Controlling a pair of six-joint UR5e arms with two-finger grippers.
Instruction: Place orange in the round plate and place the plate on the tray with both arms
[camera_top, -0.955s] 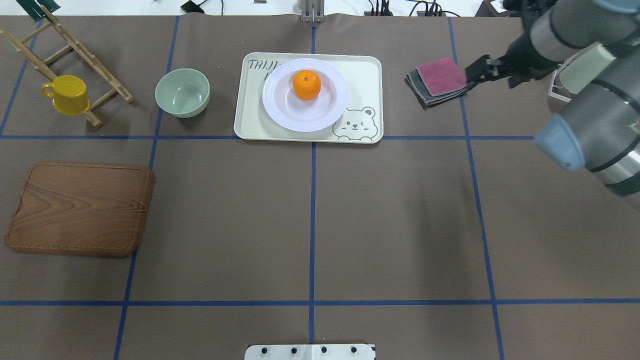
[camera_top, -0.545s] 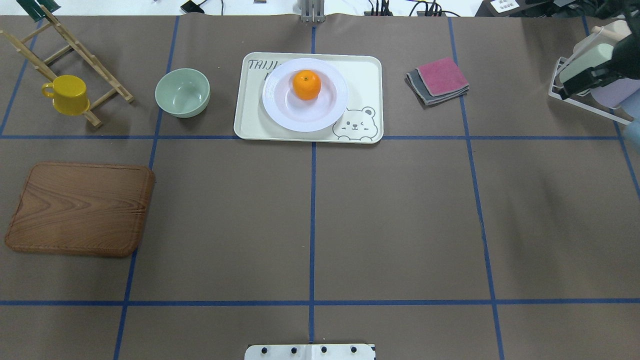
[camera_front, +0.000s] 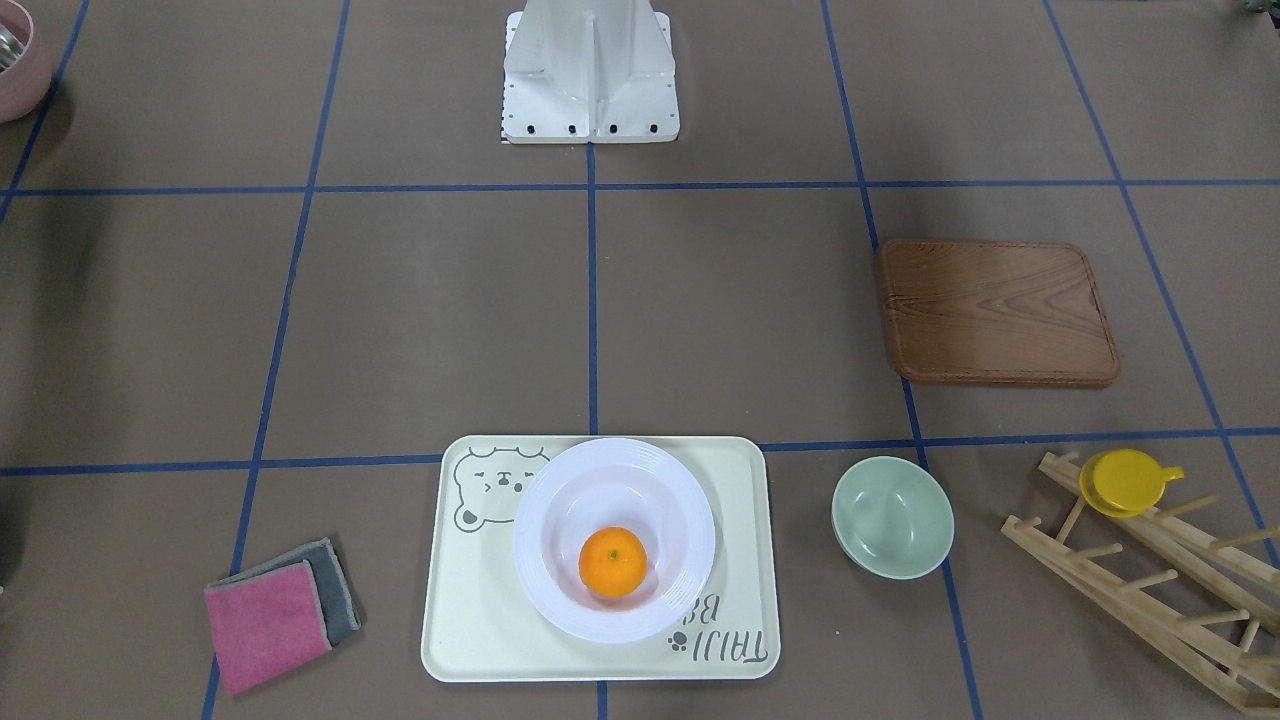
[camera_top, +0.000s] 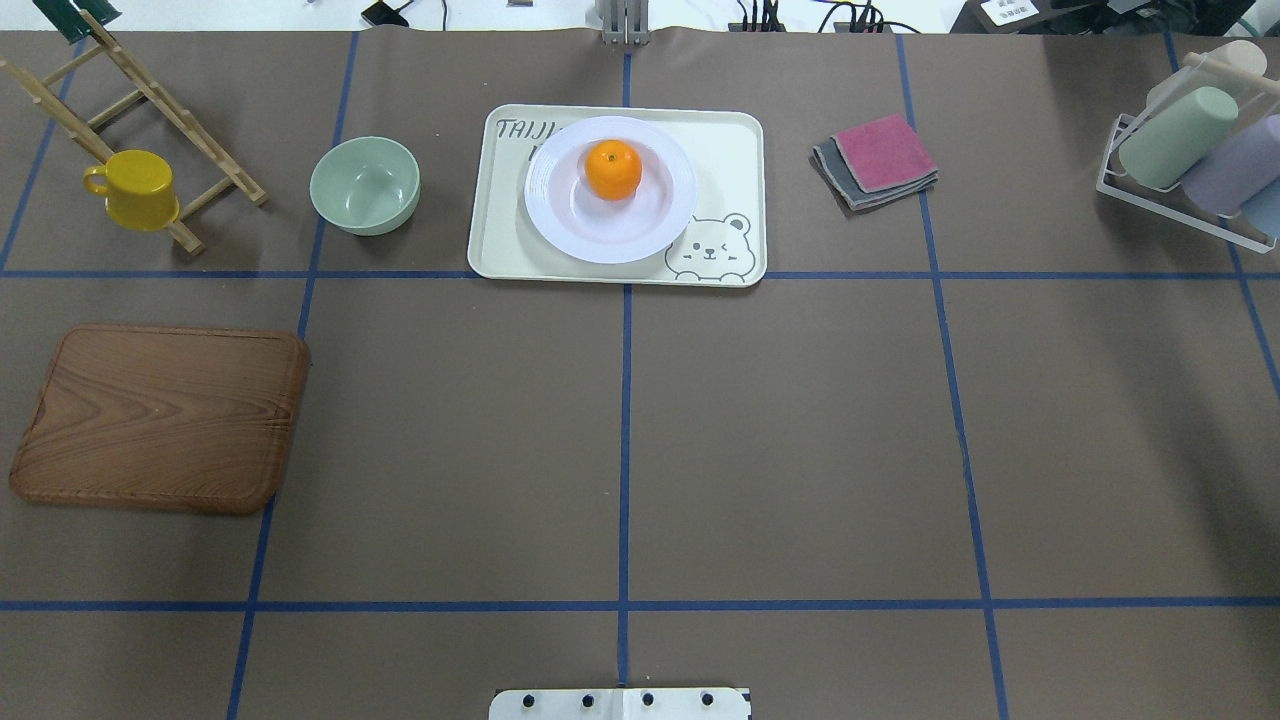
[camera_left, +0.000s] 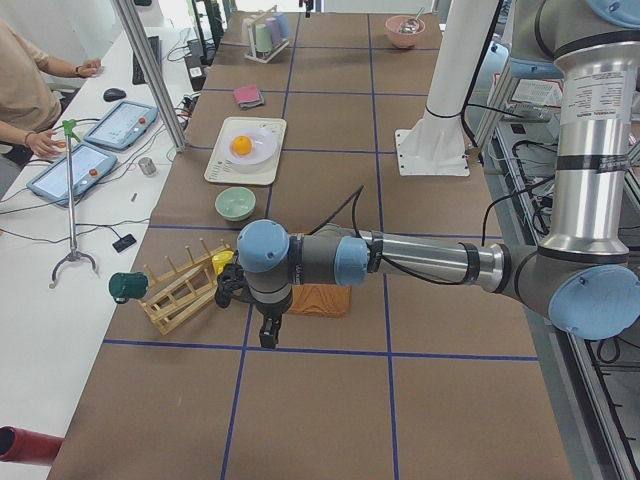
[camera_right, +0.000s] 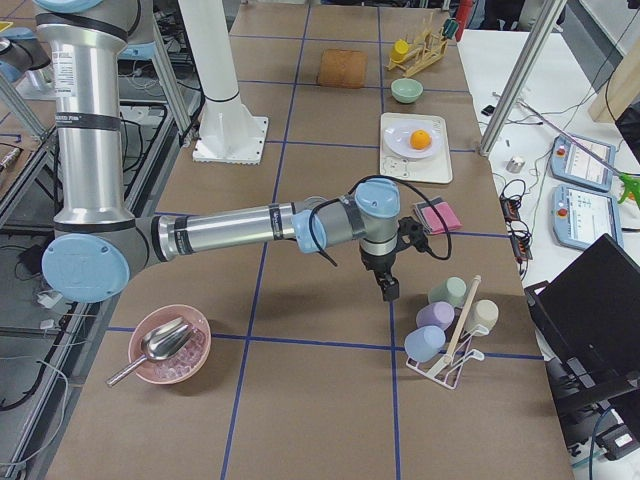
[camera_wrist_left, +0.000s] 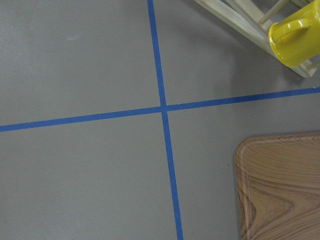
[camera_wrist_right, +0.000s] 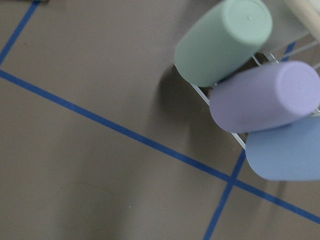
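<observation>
In the front-facing view the orange (camera_front: 612, 562) sits inside the round plate (camera_front: 540, 500), off centre toward the near rim, and the plate rests on the tray (camera_front: 745, 540), covering part of its lettering and touching the bear drawing. A pale-green bowl (camera_front: 892, 516) stands just beside the tray, a wooden board (camera_front: 998, 312) lies well apart from it, a yellow cup (camera_front: 1125, 483) hangs on a wooden rack (camera_front: 1150, 590), and folded pink and grey cloths (camera_front: 265, 625) lie on the tray's other side. No arm shows in this view. The overhead view gives the same layout: orange in plate, plate on tray at the far middle of the table, and a wire stand of tumblers (camera_top: 1190, 150) at the right edge. From the table's left end, the near left arm reaches across with the left gripper (camera_left: 268, 335) pointing down above the table between the board and the rack; I cannot tell how far its claw is open. From the right end, the right gripper (camera_right: 388, 290) points down near the tumbler stand, well apart from the tray; its claw opening is not clear either. The left wrist camera shows crossed blue tape, the cup and a board corner, no fingers. The right wrist camera shows green, lilac and blue tumblers, no fingers.
</observation>
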